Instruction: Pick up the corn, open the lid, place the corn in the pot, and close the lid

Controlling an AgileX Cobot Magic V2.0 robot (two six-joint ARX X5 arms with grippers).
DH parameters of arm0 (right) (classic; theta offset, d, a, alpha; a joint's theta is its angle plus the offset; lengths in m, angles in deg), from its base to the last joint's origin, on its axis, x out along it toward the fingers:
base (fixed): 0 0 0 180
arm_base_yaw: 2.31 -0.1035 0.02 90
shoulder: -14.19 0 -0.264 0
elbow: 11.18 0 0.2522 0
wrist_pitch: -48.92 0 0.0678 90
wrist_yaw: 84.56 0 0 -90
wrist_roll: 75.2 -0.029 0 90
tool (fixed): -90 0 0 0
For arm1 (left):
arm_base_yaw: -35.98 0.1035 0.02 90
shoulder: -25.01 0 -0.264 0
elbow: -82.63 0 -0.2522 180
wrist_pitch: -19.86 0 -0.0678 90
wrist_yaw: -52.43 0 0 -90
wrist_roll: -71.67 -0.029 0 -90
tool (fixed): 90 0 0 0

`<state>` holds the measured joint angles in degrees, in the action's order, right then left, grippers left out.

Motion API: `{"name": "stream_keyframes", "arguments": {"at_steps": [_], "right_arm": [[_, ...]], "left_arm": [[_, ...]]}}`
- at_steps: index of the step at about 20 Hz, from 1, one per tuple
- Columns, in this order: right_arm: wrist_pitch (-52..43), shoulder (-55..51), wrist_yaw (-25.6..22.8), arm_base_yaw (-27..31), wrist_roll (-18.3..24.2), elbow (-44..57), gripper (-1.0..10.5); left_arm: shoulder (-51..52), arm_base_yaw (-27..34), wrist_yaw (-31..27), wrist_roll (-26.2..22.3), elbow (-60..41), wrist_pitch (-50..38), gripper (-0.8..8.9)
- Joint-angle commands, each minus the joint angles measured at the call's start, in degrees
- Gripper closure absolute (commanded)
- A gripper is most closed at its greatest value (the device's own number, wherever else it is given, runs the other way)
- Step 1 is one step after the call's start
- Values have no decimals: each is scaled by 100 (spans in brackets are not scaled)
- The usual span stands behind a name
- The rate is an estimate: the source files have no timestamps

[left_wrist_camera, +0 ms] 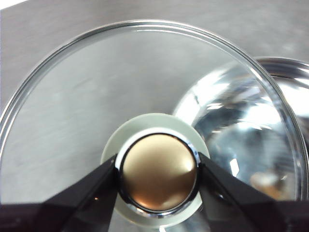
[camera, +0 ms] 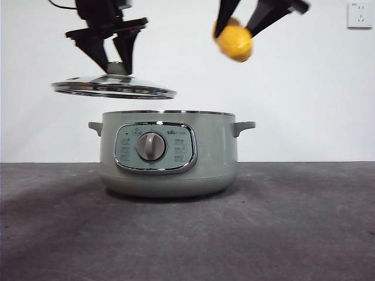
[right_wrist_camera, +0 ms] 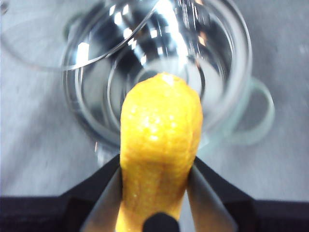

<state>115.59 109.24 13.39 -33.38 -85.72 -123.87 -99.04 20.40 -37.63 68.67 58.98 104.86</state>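
Front view, left end effector (camera: 116, 54) clamps lid (camera: 114, 86) knob, right end effector (camera: 239, 30) grips stubby yellow corn (camera: 235, 43) above pot (camera: 169, 153)

Glass lid (camera: 113, 87), glossy chrome rim

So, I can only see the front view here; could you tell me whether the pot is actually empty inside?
Observer: Yes. The right wrist view looks down into the pot and shows only bare shiny metal.
Operator: Thank you. Is the corn lined up over the opening?
Observer: In that same view, the corn, clamped in the right gripper, points toward the bowl's middle.
Operator: And how is the lid being held?
Observer: The left wrist view shows the left gripper pinching the knob from both sides.
Operator: Is the lid clear of the opening?
Observer: Mostly. Through the lid, that view shows grey table, with the pot's rim off to one side.
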Motion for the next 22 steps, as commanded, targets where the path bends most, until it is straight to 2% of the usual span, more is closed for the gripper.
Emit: {"name": "stream_keyframes", "arguments": {"at_steps": [1,6,10,15,22], "right_arm": [[24,695,85,-9,-37,-675,950],[175,2218,144,-9,-37,-2369,950],[264,3141,114,-46,33,-3176,950],[238,3751,-4,-127,70,-3340,950],[289,4253,-90,-240,63,-3340,950]], "left_arm": [[107,295,2,-72,105,-131,826],[107,925,7,-68,105,-87,826],[107,1274,7,-68,107,-146,826],[107,1593,50,-164,109,-208,826],[107,1655,55,-175,109,-173,826]]}}
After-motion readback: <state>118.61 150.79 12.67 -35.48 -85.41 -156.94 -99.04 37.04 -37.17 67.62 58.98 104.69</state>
